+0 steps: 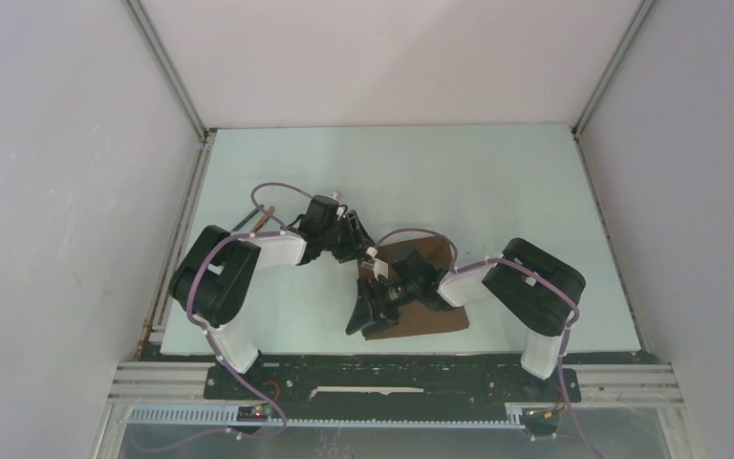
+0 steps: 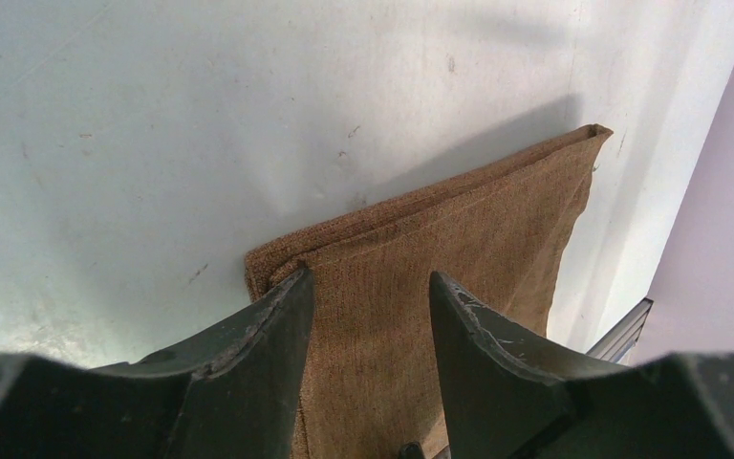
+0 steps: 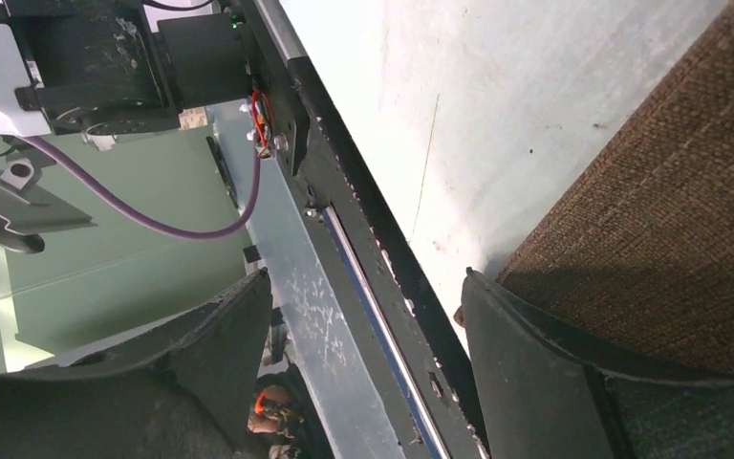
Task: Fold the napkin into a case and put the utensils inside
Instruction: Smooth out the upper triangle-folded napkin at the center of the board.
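Left gripper [image 2: 371,311] hangs spread over the far-left corner of the napkin [image 2: 459,229], its fingers straddling the cloth without pinching it. The right gripper [image 3: 358,335] is likewise spread at the napkin's near-left corner, with one finger [image 3: 526,354] at the hem and the other out over the pale table just beyond it. I note the napkin lies folded into a flat, layered rectangle on the pale table [image 2: 134,134], between the two grippers. Utensils lie on the table's left side, by the left arm. Risks, as I judge them: a closing finger may catch only the top layer, which would peel the fold open; the near finger may scrape the table or drag cloth over the table edge; uneven pulling by the two grippers would skew the case. Material: coarse, open-weave brown fabric, matte and soft, with the hems doubled and slightly raised at the corner. The table is smooth, hard and lightly scratched, so I expect the cloth to slide readily.
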Motion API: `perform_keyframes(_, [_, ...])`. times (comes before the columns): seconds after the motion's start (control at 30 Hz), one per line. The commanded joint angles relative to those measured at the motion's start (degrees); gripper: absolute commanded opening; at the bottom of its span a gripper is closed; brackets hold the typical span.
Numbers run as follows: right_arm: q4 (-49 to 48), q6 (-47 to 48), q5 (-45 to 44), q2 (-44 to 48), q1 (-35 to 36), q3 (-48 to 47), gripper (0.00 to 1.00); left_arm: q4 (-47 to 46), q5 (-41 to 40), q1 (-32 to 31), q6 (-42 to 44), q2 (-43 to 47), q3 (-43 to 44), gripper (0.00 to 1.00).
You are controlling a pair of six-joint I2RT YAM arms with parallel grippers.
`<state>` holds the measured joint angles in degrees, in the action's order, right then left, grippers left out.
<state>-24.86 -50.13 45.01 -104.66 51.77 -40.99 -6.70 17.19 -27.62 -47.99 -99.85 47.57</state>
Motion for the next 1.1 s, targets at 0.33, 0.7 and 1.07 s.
perform_keyframes(0.33, [9.3,6.7,-2.2,9.6,-3.8,-1.2,0.83,3.9,-1.5,-0.1,0.8,-1.4,-0.5,0.57])
perform_keyframes(0.7, [14.3,7.6,-1.8,17.2,-13.1,2.1,0.83,9.6,3.4,-0.6,1.4,14.3,0.0,0.79])
perform_keyframes(1.07, [8.2,1.7,5.2,24.7,-32.3,9.3,0.85,9.8,2.8,-10.9,-6.5,40.3,-23.1,0.38])
